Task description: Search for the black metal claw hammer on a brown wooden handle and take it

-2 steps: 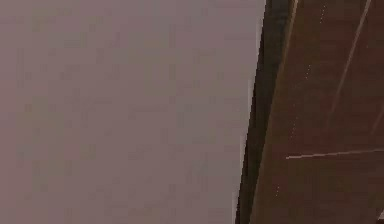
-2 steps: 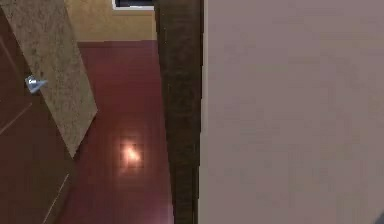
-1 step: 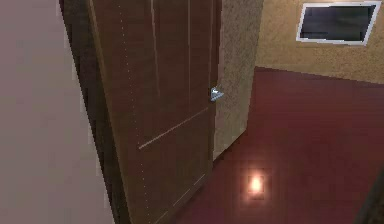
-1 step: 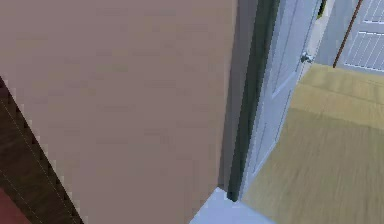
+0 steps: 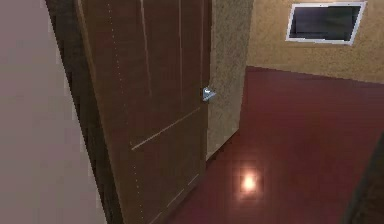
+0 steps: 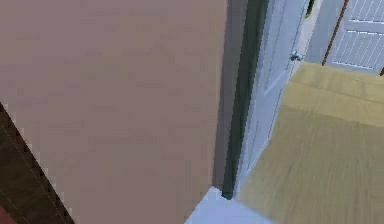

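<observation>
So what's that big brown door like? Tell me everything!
The brown door looks like dark wood, with long upright panels sunk into its face. A small silver handle sticks out at its right edge, about halfway up. The door seems to stand swung open at an angle, so you can see into the room past it. Its bottom meets the shiny dark red floor, and a plain pinkish-grey wall is at its left.
</observation>
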Motion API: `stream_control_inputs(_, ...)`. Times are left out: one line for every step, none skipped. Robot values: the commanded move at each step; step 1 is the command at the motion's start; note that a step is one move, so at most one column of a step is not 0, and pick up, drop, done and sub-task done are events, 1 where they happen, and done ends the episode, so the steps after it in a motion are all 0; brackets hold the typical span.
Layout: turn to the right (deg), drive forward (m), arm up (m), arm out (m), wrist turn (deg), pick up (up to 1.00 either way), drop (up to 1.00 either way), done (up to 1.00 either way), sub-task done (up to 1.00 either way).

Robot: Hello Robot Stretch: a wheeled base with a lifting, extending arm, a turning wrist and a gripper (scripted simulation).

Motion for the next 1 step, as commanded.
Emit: stream_control_inputs(-33.0, 0.00, 0.00, 0.00, 0.0, 0.00, 0.00, 0.00, 0.00)
